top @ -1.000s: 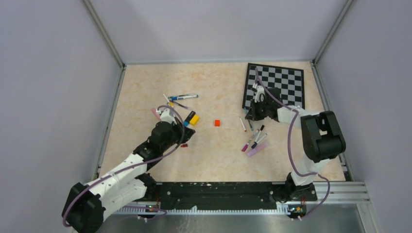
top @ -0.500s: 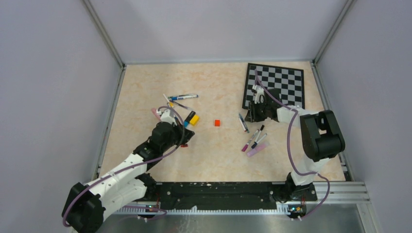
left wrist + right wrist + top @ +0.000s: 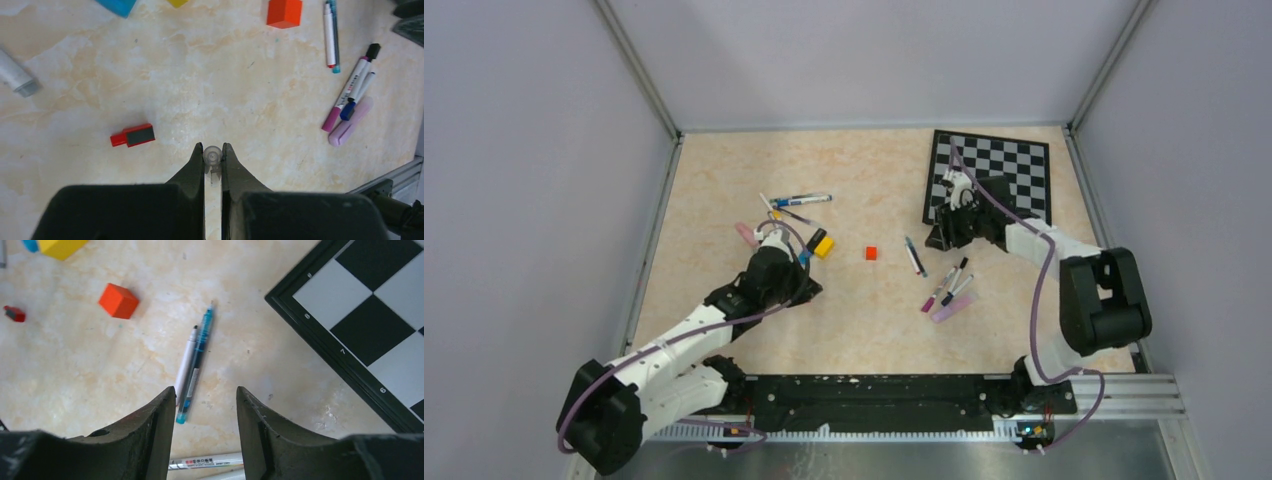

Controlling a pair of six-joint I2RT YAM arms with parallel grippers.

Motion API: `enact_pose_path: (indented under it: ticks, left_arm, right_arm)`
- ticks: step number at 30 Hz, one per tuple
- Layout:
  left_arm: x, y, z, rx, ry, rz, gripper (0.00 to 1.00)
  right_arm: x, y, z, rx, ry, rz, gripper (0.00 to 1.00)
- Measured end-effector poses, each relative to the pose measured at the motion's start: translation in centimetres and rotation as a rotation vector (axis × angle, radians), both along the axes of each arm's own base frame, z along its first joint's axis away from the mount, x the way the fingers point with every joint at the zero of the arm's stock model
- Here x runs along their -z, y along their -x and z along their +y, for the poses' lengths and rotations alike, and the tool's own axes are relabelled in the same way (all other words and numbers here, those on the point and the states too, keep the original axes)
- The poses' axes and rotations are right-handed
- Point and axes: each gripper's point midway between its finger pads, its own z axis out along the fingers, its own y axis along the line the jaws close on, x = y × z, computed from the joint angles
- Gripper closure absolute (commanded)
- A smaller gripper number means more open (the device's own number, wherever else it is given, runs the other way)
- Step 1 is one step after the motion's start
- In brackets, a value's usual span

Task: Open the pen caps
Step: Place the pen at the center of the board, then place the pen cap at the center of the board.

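An orange cube (image 3: pixel 118 300) sits to the left of the right gripper (image 3: pixel 206 390), and a chessboard (image 3: pixel 360 325) lies to its far right. A teal pen (image 3: pixel 197 360) and a white pen (image 3: pixel 185 365) lie side by side, the teal one's near end between the gripper's spread fingers, which hold nothing. The left gripper (image 3: pixel 213 147) is pinched onto a translucent cap (image 3: pixel 213 156). A red and black object lies near it.
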Motion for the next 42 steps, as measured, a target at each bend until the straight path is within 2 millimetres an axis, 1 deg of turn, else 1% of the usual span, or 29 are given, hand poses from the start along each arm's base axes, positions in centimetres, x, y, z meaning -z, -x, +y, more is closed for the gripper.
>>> enact_pose_path:
  ticks: [3, 5, 7, 9, 13, 16, 20, 24, 26, 29, 31, 33, 34, 39, 42]
  left_arm:
    - [0.8, 0.2, 0.2, -0.024, -0.042, 0.056, 1.00]
    - [1.2, 0.5, 0.1, -0.035, -0.076, 0.090, 1.00]
    - [1.6, 0.8, -0.3, -0.044, -0.116, 0.121, 1.00]
    - [1.8, 0.8, -0.9, -0.041, -0.167, 0.149, 1.00]
    - [2.4, 0.4, -2.4, -0.013, -0.250, 0.178, 0.98]
    - [3.3, 0.1, -2.9, 0.007, -0.320, 0.202, 0.98]
    - [5.0, -0.1, -2.0, 0.005, -0.434, 0.247, 0.94]
    - [6.0, 0.1, -0.7, -0.001, -0.514, 0.266, 0.85]
    - [6.1, 0.1, -0.3, -0.003, -0.538, 0.269, 0.84]
    - [6.4, -0.1, 0.1, -0.015, -0.555, 0.276, 0.75]
    - [6.7, -0.1, 0.3, -0.019, -0.566, 0.284, 0.70]
    - [6.8, -0.1, 0.7, -0.026, -0.576, 0.293, 0.69]
    - [6.9, -0.1, 0.8, -0.029, -0.577, 0.296, 0.65]
    - [6.7, -0.1, 1.1, -0.034, -0.583, 0.306, 0.60]
    - [5.6, -0.3, 0.9, -0.028, -0.565, 0.286, 0.59]
  right_arm:
    - [-2.7, 0.7, 0.4, -0.084, -0.044, -0.069, 0.51]
    - [-4.1, 0.8, 0.5, -0.118, -0.066, -0.110, 0.51]
    - [-5.1, 1.0, 0.4, -0.142, -0.084, -0.145, 0.51]
    - [-5.7, 1.0, 0.3, -0.158, -0.098, -0.163, 0.51]
    - [-5.7, 1.3, 0.0, -0.168, -0.113, -0.157, 0.51]
    - [-5.4, 1.7, -0.1, -0.176, -0.120, -0.146, 0.51]
    - [-5.3, 1.9, -0.3, -0.178, -0.130, -0.132, 0.51]
    - [-5.4, 1.9, -0.4, -0.180, -0.136, -0.134, 0.51]
    - [-5.4, 1.9, -0.4, -0.181, -0.138, -0.134, 0.51]
    - [-5.4, 2.0, -0.5, -0.182, -0.141, -0.133, 0.51]
    - [-5.5, 2.0, -0.5, -0.182, -0.145, -0.132, 0.51]
    - [-5.5, 1.9, -0.6, -0.180, -0.146, -0.132, 0.51]
    - [-5.5, 1.9, -0.6, -0.180, -0.148, -0.132, 0.51]
    - [-5.6, 2.0, -0.6, -0.182, -0.153, -0.132, 0.51]
    - [-5.6, 2.0, -0.6, -0.183, -0.156, -0.132, 0.51]
